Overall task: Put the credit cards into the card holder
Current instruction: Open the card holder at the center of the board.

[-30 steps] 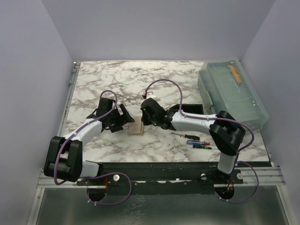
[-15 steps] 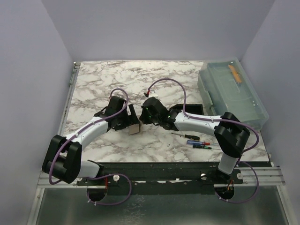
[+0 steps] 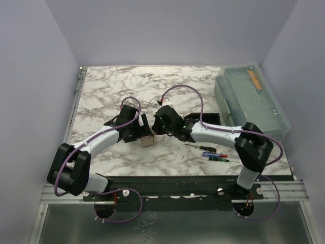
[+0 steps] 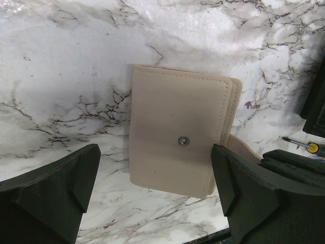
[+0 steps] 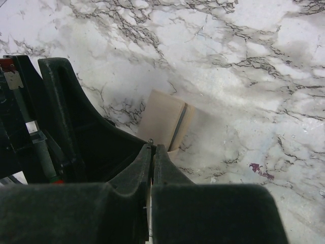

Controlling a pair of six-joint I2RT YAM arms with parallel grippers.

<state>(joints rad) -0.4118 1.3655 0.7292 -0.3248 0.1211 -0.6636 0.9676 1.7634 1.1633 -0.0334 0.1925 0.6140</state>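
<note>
A beige stitched pouch with a metal snap (image 4: 177,140) lies folded on the marble; it looks like the card holder (image 3: 148,140). My left gripper (image 4: 155,168) is open and hangs just above it, one finger on each side (image 3: 142,132). My right gripper (image 5: 153,150) is shut on the pouch's thin flap, which sticks out at its right (image 4: 238,147); it sits against the pouch's right side (image 3: 155,130). The pouch shows ahead of its jaws (image 5: 165,119). No loose credit card shows; the light blue one is out of view.
A small black tray (image 3: 209,118) lies behind the right arm, beside a large translucent lidded bin (image 3: 251,99). Small screwdrivers (image 3: 213,152) lie on the near right of the marble table (image 3: 117,86); one tip shows in the left wrist view (image 4: 304,146).
My left gripper has moved right and forward until it straddles the pouch. My right gripper has risen a little and stayed shut at the pouch's edge.
</note>
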